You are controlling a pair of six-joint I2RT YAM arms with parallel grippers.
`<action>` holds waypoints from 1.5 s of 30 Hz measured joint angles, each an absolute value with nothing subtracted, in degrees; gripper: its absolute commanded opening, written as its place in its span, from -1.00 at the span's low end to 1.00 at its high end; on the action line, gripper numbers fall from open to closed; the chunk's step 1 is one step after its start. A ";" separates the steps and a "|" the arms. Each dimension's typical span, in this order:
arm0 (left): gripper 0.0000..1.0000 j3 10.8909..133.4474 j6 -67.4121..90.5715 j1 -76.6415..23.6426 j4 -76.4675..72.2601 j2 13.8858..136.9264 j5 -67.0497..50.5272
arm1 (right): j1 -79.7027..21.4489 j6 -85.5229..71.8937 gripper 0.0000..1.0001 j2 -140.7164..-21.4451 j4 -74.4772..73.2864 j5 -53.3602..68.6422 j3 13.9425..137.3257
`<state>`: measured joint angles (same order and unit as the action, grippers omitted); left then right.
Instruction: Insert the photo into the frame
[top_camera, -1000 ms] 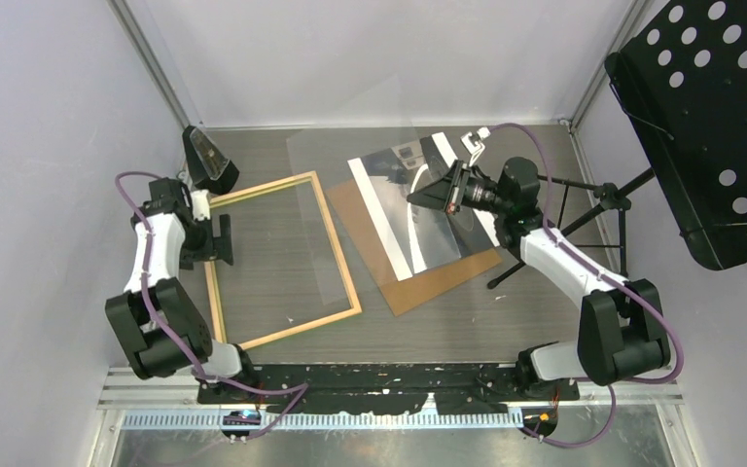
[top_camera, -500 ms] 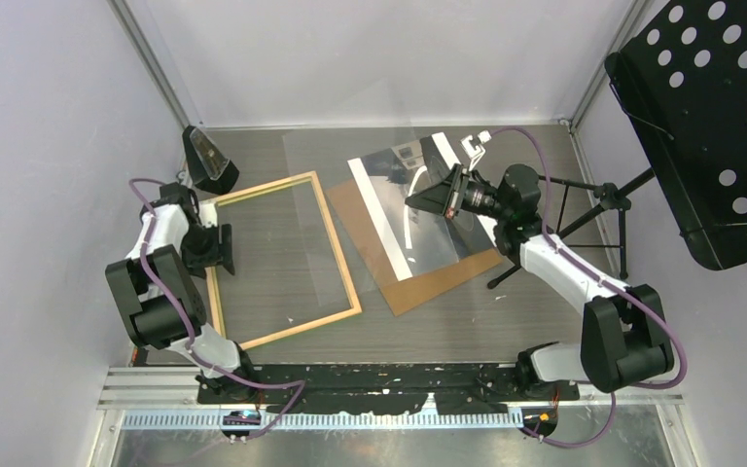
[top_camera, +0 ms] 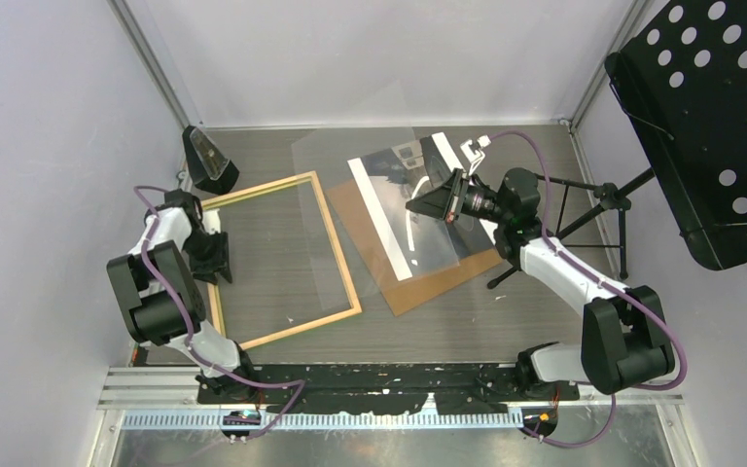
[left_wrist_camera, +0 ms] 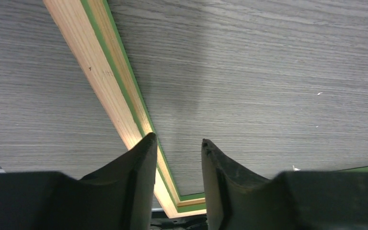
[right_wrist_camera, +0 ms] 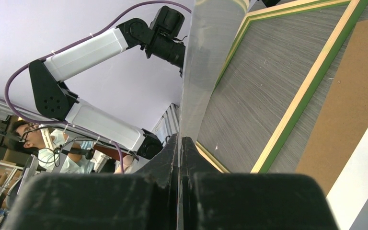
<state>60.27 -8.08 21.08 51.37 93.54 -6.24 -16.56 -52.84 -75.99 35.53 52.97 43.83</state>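
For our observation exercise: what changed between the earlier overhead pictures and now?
The left arm folded, elbow moving away from the base; the left gripper, open, stayed at the frame edge. The right gripper kept its pinch on the clear sheet. The photo stayed.

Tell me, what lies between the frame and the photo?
In the top view, a strip of brown board lies between frame and photo, with the clear sheet above it.

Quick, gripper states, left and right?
Left gripper: open, over the frame, holding nothing.
Right gripper: shut on the clear sheet.
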 measured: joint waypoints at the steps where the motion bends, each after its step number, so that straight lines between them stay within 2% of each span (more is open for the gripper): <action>1: -0.34 60.27 -7.97 21.08 51.29 93.69 -6.39 | -16.56 -52.64 -0.89 -75.99 35.46 52.95 43.79; 14: -1.00 60.31 -7.14 21.08 50.57 97.25 -10.48 | -16.56 -49.87 -0.89 -74.17 33.87 52.38 43.79; 32: -1.00 60.82 -3.40 14.35 49.15 97.25 -13.54 | -15.35 -48.23 -0.89 -74.17 31.44 52.12 43.79; 33: -0.95 60.84 -3.20 14.31 49.04 97.25 -13.63 | -15.25 -48.14 -0.89 -74.17 31.40 52.12 43.79; 35: -0.67 60.84 -3.09 14.31 48.97 97.10 -13.43 | -15.18 -48.07 -0.89 -74.17 31.27 52.10 43.79; 37: -0.24 60.84 -3.27 14.33 48.97 96.40 -12.49 | -15.14 -47.92 -0.89 -74.17 31.16 52.10 43.79; 41: 0.36 60.84 -3.88 14.76 49.15 91.15 -8.73 | -14.87 -47.68 -0.89 -74.17 31.05 51.96 43.79; 43: 0.54 61.19 -4.08 15.49 49.65 88.62 -6.87 | -14.87 -47.57 -0.89 -74.17 30.98 51.94 43.79; 45: 0.64 62.24 -4.32 16.40 50.43 87.33 -5.15 | -14.87 -47.53 -0.89 -74.17 31.00 51.94 43.79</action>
